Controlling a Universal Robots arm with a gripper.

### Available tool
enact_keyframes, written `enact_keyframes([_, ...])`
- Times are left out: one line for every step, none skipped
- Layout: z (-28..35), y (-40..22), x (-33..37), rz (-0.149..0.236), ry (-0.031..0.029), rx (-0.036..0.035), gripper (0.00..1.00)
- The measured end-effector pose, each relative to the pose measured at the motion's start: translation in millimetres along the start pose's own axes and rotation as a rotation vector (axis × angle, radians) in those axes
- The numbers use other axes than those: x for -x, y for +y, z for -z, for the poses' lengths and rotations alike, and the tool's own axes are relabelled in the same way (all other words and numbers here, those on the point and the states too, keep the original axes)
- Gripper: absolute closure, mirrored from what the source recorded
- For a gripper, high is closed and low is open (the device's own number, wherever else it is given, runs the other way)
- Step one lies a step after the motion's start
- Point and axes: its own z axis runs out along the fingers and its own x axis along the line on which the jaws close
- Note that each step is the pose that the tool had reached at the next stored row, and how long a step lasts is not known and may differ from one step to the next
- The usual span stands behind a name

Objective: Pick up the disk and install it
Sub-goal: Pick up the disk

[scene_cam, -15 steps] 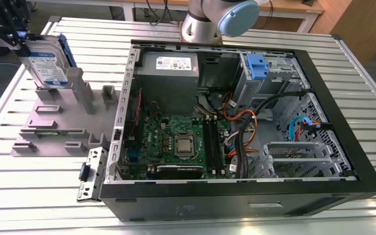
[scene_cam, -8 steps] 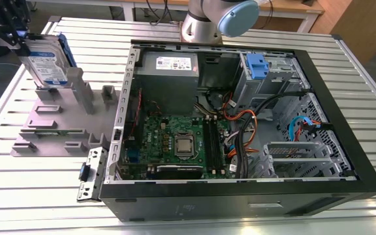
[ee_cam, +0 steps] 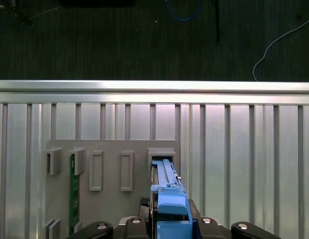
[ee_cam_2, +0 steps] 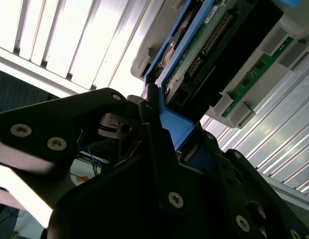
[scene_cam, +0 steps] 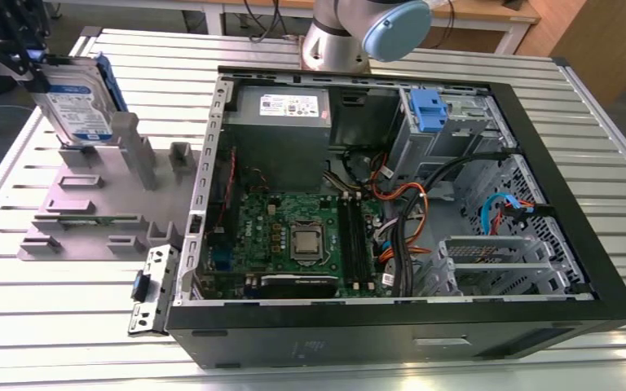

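The disk (scene_cam: 74, 102), silver-grey with a white-and-blue label and a bright blue frame, stands on edge and slightly tilted at the exterior view's far left. Its lower edge is at an upright holder of the grey fixture plate (scene_cam: 85, 195); I cannot tell whether it still rests in that holder. My gripper (scene_cam: 41, 69) is shut on the disk's upper end. In the first wrist view the blue frame (ee_cam: 167, 196) runs from between my gripper (ee_cam: 167, 226) toward a slot. In the second wrist view black fingers (ee_cam_2: 149, 134) clamp the frame beside the disk's green circuit side (ee_cam_2: 194, 57).
An open computer case (scene_cam: 574, 244) lies on the slatted aluminium table, with a motherboard (scene_cam: 291, 236), a grey power-supply box (scene_cam: 280, 106) and a drive bay with a small blue latch (scene_cam: 427, 110). A green memory stick (scene_cam: 85, 218) sits in the fixture. The arm's base (scene_cam: 346, 32) stands behind the case.
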Motion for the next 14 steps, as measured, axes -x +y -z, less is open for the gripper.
enact_keyframes([0.3, 0.0, 0.0, 0.000, 0.0000, -0.0001, 0.63])
enact_keyframes([0.6, 0.0, 0.0, 0.000, 0.0000, 0.0000, 0.63])
enact_keyframes([0.7, 0.0, 0.0, 0.000, 0.0000, 0.0000, 0.63])
enact_keyframes([0.9, 0.0, 0.0, 0.000, 0.0001, 0.0000, 0.63])
enact_keyframes([1.1, 0.0, 0.0, 0.000, 0.0002, 0.0001, 0.63])
enact_keyframes([1.3, 0.0, 0.0, 0.000, 0.0001, 0.0000, 0.63])
enact_keyframes([1.5, 0.0, 0.0, 0.000, 0.0002, 0.0000, 0.63])
enact_keyframes([1.7, 0.0, 0.0, 0.000, 0.0002, 0.0000, 0.63])
enact_keyframes([1.9, 0.0, 0.0, 0.000, 0.0003, 0.0000, 0.63])
enact_keyframes([2.1, 0.0, 0.0, 0.000, 0.0004, 0.0000, 0.63])
enact_keyframes([2.3, 0.0, 0.0, 0.000, 0.0004, 0.0000, 0.63])
enact_keyframes([2.5, 0.0, 0.0, 0.000, 0.0005, 0.0000, 0.63])
enact_keyframes([2.8, 0.0, 0.0, 0.000, 0.0006, 0.0001, 0.63])
enact_keyframes([3.0, 0.0, 0.0, 0.000, 0.0007, 0.0000, 0.63])
